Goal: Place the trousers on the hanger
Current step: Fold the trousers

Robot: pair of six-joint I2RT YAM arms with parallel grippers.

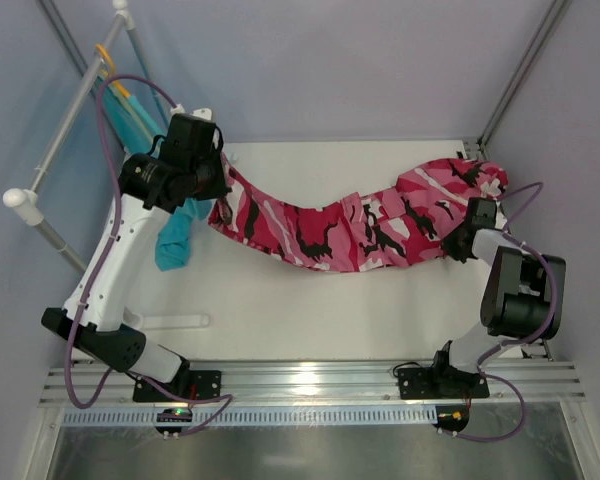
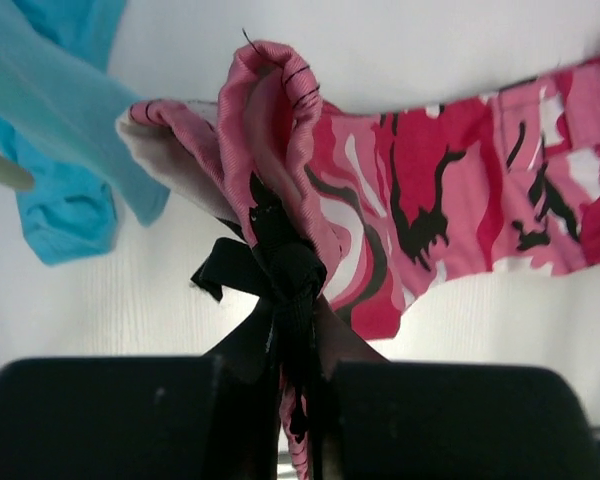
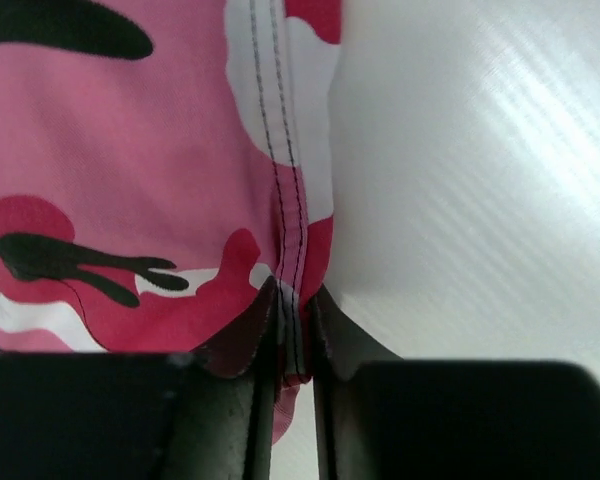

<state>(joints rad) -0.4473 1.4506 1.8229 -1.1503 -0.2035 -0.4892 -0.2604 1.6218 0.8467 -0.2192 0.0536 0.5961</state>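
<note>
left end effector [image 2: 295,300] clamped on bunched end of trousers [image 1: 320,230]; right end effector [image 3: 292,318] pinching their stitched seam edge. trousers stretch between the two, middle sagging over the counter [image 1: 280,310].

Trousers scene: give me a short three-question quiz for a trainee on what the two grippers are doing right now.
1. True or false: the trousers lie loose, with neither gripper touching them.
2. What does the right gripper pinch? A) a stitched seam of the trousers B) a sock C) nothing
3. Fill in: the left gripper is shut on the ___.
Key: 1 false, both grippers hold them; 2 A; 3 trousers.
</note>
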